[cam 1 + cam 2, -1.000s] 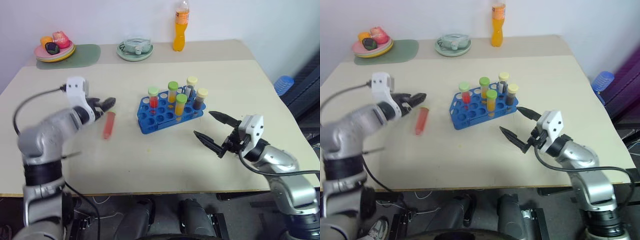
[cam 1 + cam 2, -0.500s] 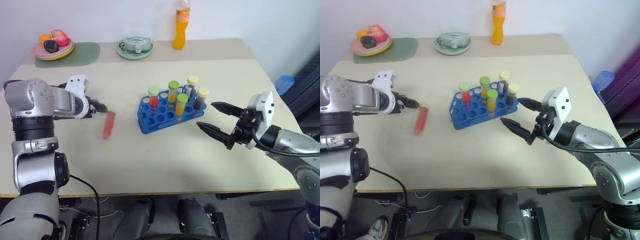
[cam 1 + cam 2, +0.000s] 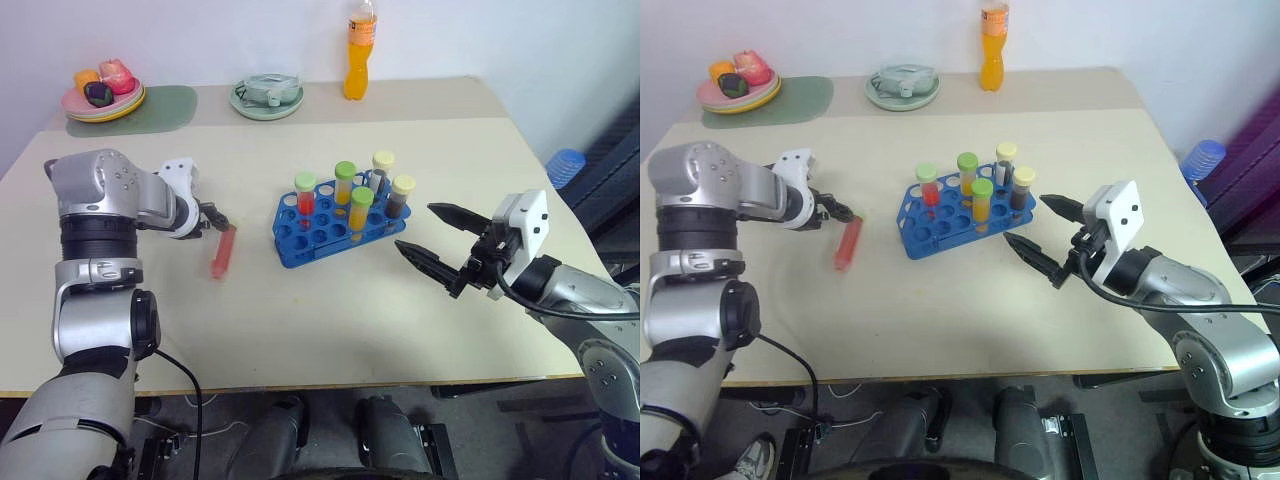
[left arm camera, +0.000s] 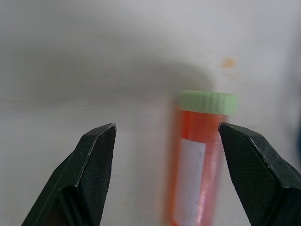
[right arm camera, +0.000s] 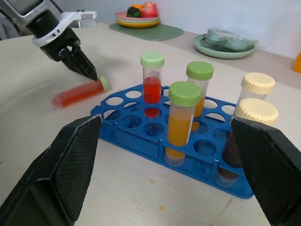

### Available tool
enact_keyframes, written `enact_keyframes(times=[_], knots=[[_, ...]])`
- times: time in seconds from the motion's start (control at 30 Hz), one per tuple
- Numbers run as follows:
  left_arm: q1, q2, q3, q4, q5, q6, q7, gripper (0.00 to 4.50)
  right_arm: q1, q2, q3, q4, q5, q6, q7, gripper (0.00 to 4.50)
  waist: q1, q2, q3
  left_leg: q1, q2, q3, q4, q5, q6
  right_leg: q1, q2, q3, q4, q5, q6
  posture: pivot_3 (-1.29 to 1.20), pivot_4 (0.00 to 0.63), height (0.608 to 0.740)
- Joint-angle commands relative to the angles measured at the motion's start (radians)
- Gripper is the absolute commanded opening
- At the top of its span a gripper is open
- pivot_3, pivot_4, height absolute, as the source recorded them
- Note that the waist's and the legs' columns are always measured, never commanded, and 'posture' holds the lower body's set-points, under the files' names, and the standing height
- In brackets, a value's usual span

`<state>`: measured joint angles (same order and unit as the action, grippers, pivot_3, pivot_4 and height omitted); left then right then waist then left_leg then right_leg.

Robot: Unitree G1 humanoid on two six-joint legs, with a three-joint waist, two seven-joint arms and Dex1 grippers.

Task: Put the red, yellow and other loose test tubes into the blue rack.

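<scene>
A loose test tube (image 3: 223, 252) with red liquid and a green cap lies flat on the table, left of the blue rack (image 3: 300, 243). My left gripper (image 3: 217, 220) hangs open, tilted down over the tube's cap end; in the left wrist view the cap (image 4: 207, 101) sits between the fingers, nearer one of them. Upright in the rack are a red tube (image 3: 306, 196), an orange-yellow tube (image 3: 361, 211), a dark brown tube (image 3: 401, 197) and two more. My right gripper (image 3: 414, 227) is open and empty, level, just right of the rack.
An orange drink bottle (image 3: 359, 55), a pale green dish (image 3: 266, 97) and a plate of fruit (image 3: 103, 98) on a green mat stand along the table's far edge. A blue object (image 3: 567, 168) sits beyond the table's right edge.
My left gripper has sunk and tipped downward onto the cap end of the lying tube. My right gripper has risen slightly. The tube and rack have stayed put.
</scene>
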<state>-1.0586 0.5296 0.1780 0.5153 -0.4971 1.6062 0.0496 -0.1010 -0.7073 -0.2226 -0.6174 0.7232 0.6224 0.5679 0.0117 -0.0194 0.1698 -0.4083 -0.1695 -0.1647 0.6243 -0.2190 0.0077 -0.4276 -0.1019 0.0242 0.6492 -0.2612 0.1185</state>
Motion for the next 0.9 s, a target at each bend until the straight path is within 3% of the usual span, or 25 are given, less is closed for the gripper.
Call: enact_keyframes(times=[0.03,0.13,0.2,0.53,0.6,0.67,0.73,0.9], knots=[[-0.016,0.010,0.007,0.036,0.022,0.008,0.024,2.71,0.010,0.008,-0.020,-0.051,-0.001,-0.018,-0.010,4.50,0.000,0.000,0.000,0.000,0.000,0.000,0.000,0.000,0.000,0.000,0.000,0.000,0.000,0.000,0.000,0.00,0.150,0.740],[-0.014,0.018,-0.003,0.049,0.025,0.008,0.029,1.21,0.007,0.012,-0.020,-0.052,-0.001,-0.016,-0.021,4.50,0.001,0.000,0.000,0.000,0.000,0.000,0.002,0.000,0.000,0.000,0.000,0.000,0.000,0.000,0.000,0.00,0.150,0.740],[-0.012,0.023,-0.008,0.051,0.028,0.008,0.029,0.78,0.001,0.013,-0.015,-0.048,-0.004,-0.018,-0.024,4.50,0.001,0.000,0.000,0.000,0.000,0.000,0.002,0.000,0.000,0.000,0.000,0.000,0.000,0.000,0.000,0.00,0.150,0.740],[0.048,0.047,0.031,-0.029,-0.028,0.008,0.025,0.78,-0.040,0.022,0.012,0.001,-0.022,-0.028,-0.007,4.50,-0.003,0.000,0.000,0.000,0.000,0.000,0.002,0.000,0.000,0.000,0.000,0.000,0.001,0.000,0.000,0.00,0.150,0.740],[0.118,0.065,0.028,-0.216,-0.085,-0.009,-0.097,0.78,-0.049,0.027,0.022,0.018,-0.031,-0.036,-0.002,4.50,-0.005,0.000,0.000,0.000,0.000,0.000,0.002,0.000,0.000,0.000,0.000,0.000,0.001,0.000,0.000,0.00,0.150,0.740],[0.231,0.077,0.037,-0.417,-0.116,-0.173,-0.221,0.78,-0.054,0.034,0.026,0.025,-0.035,-0.040,-0.001,4.50,-0.005,0.001,0.000,0.000,0.000,0.001,0.002,0.000,0.000,0.000,0.000,0.001,0.001,0.000,0.000,0.00,0.150,0.740],[0.313,0.041,0.157,-0.517,-0.265,-0.255,-0.407,0.78,-0.053,0.041,0.029,0.031,-0.038,-0.042,-0.001,4.50,0.000,0.001,0.000,0.000,0.000,0.001,0.003,0.000,0.000,0.000,0.000,0.001,0.001,0.000,0.000,0.00,0.150,0.740],[0.513,0.063,0.100,-0.725,-0.220,-0.571,-0.617,0.78,-0.010,0.061,0.039,0.087,-0.096,-0.117,0.032,4.50,0.001,0.001,-0.001,-0.001,0.000,0.001,0.004,-0.001,0.001,0.002,-0.001,0.000,-0.001,0.001,-0.002,0.00,0.150,0.740]])
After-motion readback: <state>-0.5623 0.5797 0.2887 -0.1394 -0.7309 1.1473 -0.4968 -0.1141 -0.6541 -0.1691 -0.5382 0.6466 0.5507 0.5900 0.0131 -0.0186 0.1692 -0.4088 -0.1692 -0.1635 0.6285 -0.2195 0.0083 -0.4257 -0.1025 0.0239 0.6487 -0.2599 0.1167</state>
